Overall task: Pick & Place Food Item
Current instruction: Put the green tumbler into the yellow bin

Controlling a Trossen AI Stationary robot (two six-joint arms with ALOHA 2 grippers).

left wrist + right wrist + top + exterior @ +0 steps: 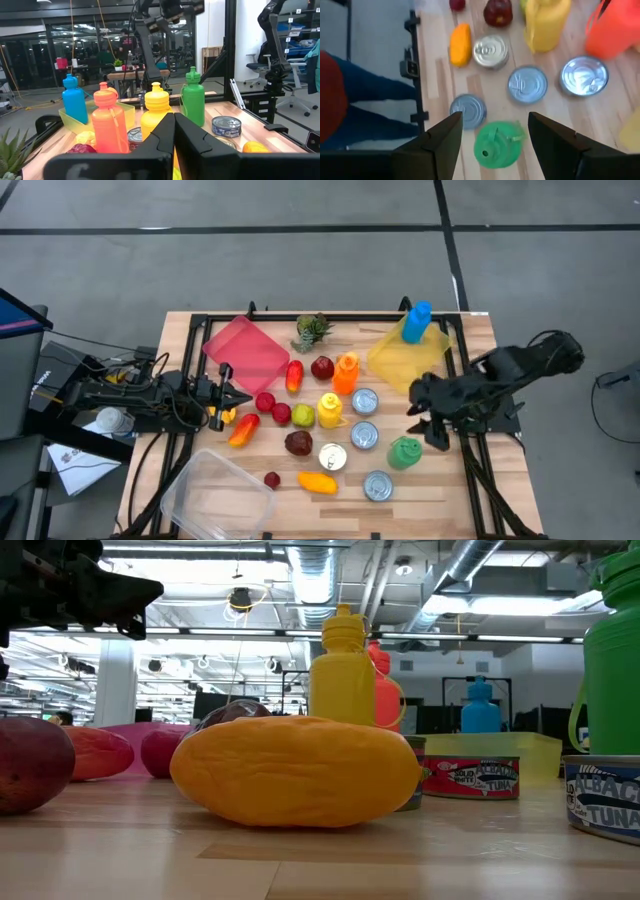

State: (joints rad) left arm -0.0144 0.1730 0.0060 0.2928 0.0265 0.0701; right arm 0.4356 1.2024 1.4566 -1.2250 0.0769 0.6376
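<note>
Filling the middle of the low view, nearest the lens, an orange mango (296, 771) is lying on the wooden table (330, 860), with a yellow bottle (346, 665) standing behind it and a tuna can (470, 778) to the right.

Right of centre in the high view, the right gripper (432, 427) is hovering with its fingers partly open, holding nothing and touching nothing. Its wrist view is showing the green bottle (496, 143) lower centre, directly below the gap between the two fingers (445, 140), with no contact. Four silver cans (527, 84) and the mango (460, 45) are sitting above it in that frame.

At the left of the high view, the left gripper (232, 396) is resting with its fingers pressed together and empty, beside a red tray (246, 350).

Lower left, a clear tub (215, 492) is sitting on the table; upper right, a yellow tray (405, 355) is carrying a blue bottle (416, 322). Behind the table, an open workshop with ceiling ducts (470, 570) is showing.
</note>
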